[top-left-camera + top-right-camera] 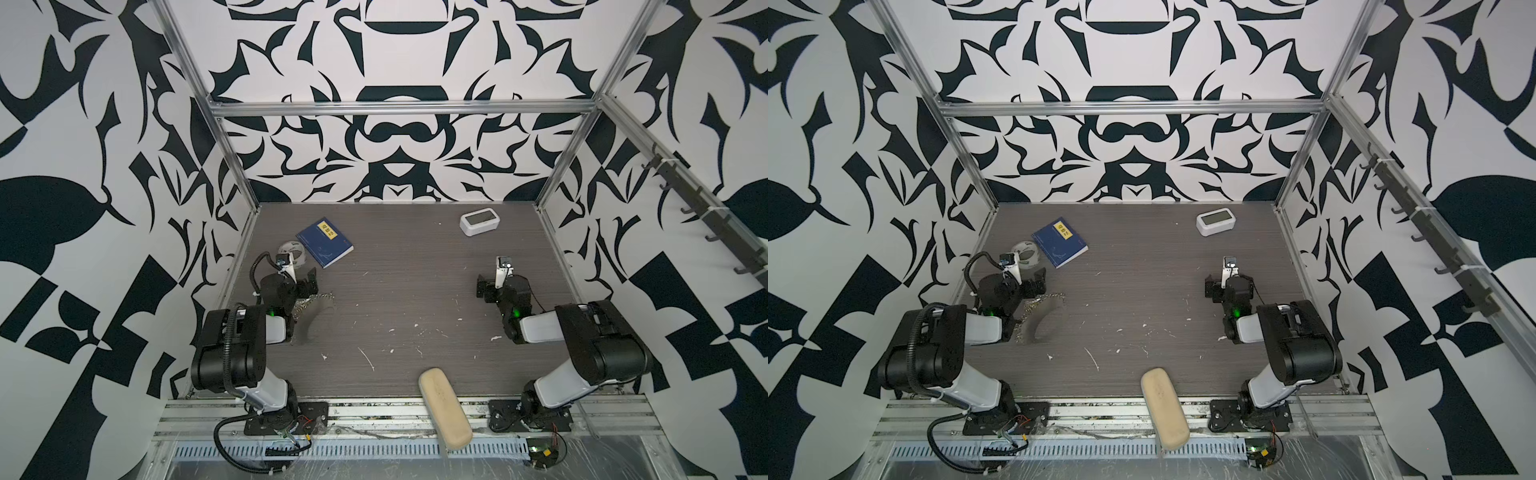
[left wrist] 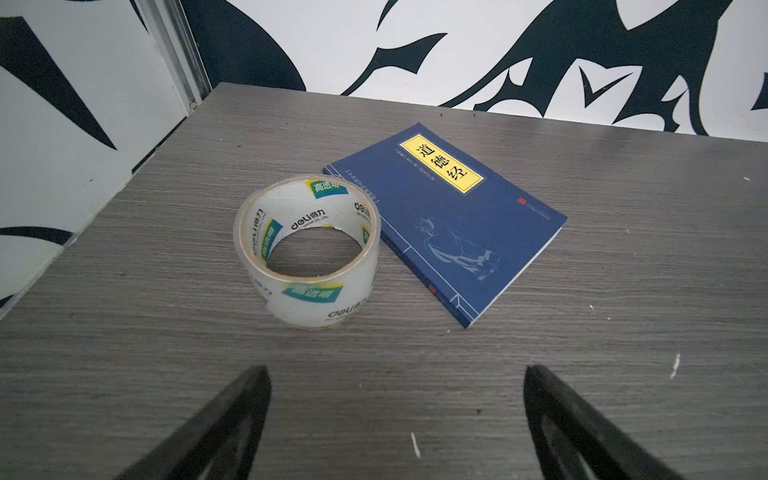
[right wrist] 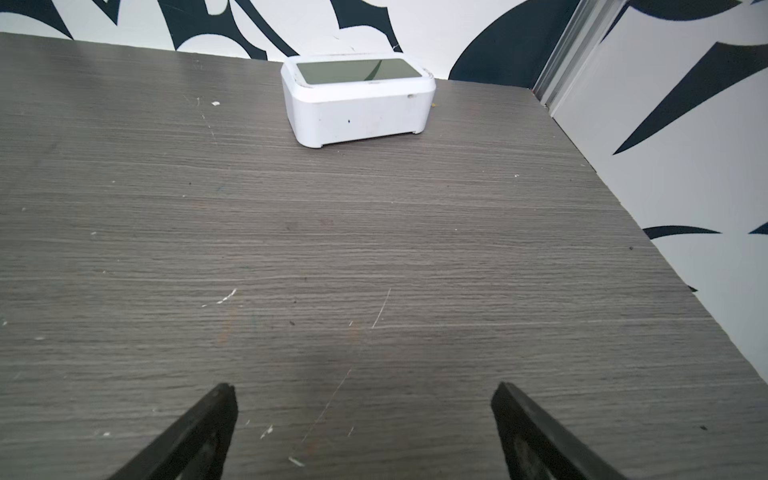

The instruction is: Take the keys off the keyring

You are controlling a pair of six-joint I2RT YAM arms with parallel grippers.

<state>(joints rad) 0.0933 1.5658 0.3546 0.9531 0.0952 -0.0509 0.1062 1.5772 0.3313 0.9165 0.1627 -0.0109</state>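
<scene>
The keyring lies on the grey table in both top views: a glinting silver chain and rings joined to a dark grey strap loop, also at keyring. It rests just right of my left forearm, which partly covers it. The keys are too small to tell apart within that cluster. My left gripper hovers just beyond the keyring, open and empty, facing away from it. My right gripper is far to the right, open over bare table. Neither wrist view shows the keyring.
A clear tape roll and a blue book lie ahead of the left gripper. A white clock sits at the back right. A beige case overhangs the table's front edge. Patterned walls close three sides.
</scene>
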